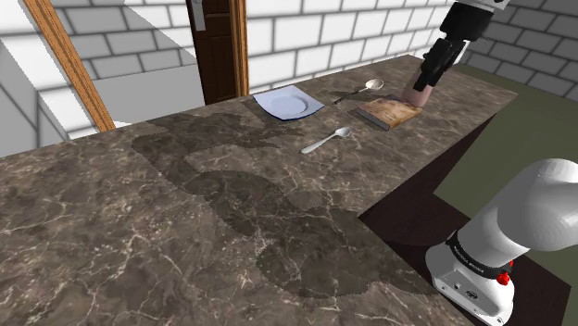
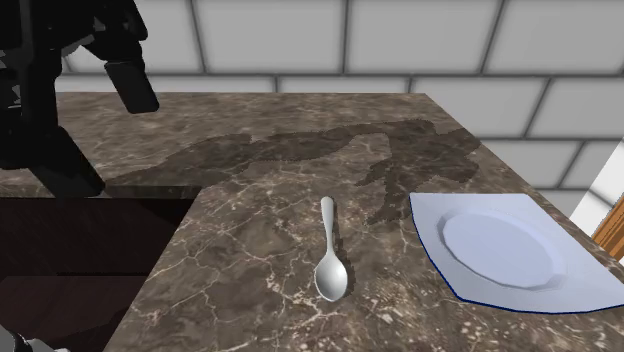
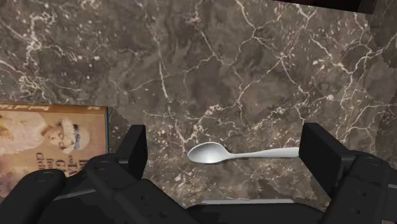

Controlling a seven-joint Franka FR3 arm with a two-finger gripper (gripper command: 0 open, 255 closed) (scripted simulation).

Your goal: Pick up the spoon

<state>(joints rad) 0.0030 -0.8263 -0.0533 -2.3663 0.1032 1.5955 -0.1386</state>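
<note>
The dark brown marble table point(image 1: 232, 204) looks polished and smooth, laced with thin pale veins. The slim silver metal spoon point(image 1: 326, 141), at 5 o'clock from the plate in the shoulder view, has a bright, glossy bowl. This same silver metal spoon point(image 3: 235, 153) shines the same way between the open jaws. The pale blue-white square plate point(image 2: 435, 225) is smooth with a soft sheen. The flat book with a printed tan cover point(image 3: 44, 140) looks papery and matt. The all-black gripper point(image 3: 229, 149) is matt and plastic-like. The white arm shell point(image 1: 542, 208) is glossy. The brown door frame point(image 1: 240, 46) shows wood grain, and the white block wall point(image 1: 306, 37) looks matt.
</note>
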